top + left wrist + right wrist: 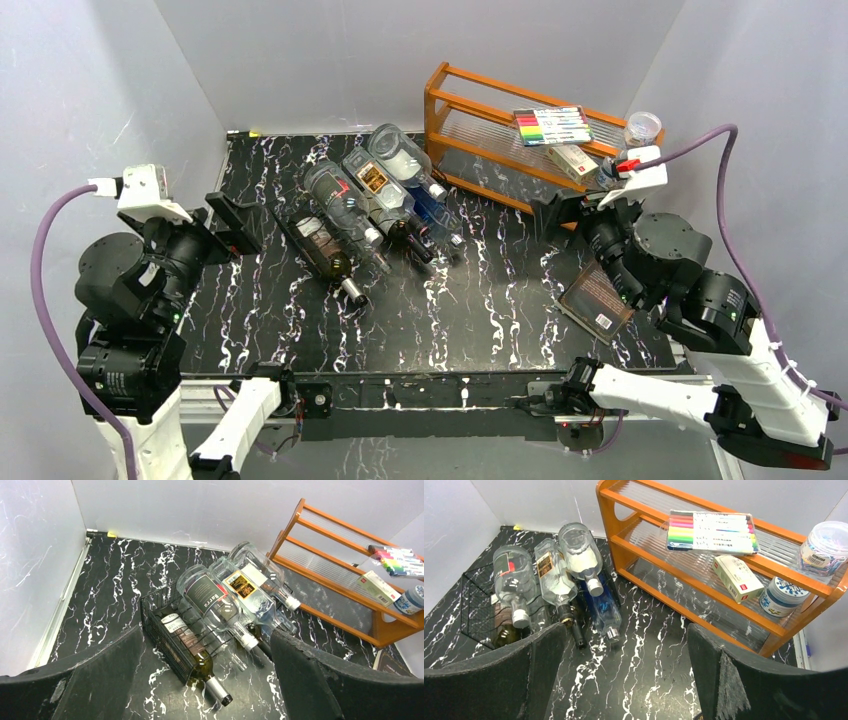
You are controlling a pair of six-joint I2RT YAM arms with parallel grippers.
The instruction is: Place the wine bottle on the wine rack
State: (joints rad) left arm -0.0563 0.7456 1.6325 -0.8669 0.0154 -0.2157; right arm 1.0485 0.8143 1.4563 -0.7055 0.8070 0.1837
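The dark green wine bottle (325, 250), with a white and brown label and a silver-capped neck, lies on its side inside the left end of the black wire wine rack (292, 232). Its neck sticks out toward the near edge. It shows clearly in the left wrist view (187, 642), with rack wires (155, 625) over it. My left gripper (225, 230) is open and empty, left of the rack and apart from it (207, 680). My right gripper (565, 215) is open and empty, to the right near the orange shelf (624, 675). In the right wrist view only the bottle's labelled body and shoulder (504, 634) show.
Three clear bottles (375, 185) and a blue bottle (432, 212) lie stacked across the rack. An orange wooden two-tier shelf (470, 95) at the back right holds a marker pack (552, 125), a small box (572, 160) and jars (643, 128). A book (597, 295) lies under the right arm.
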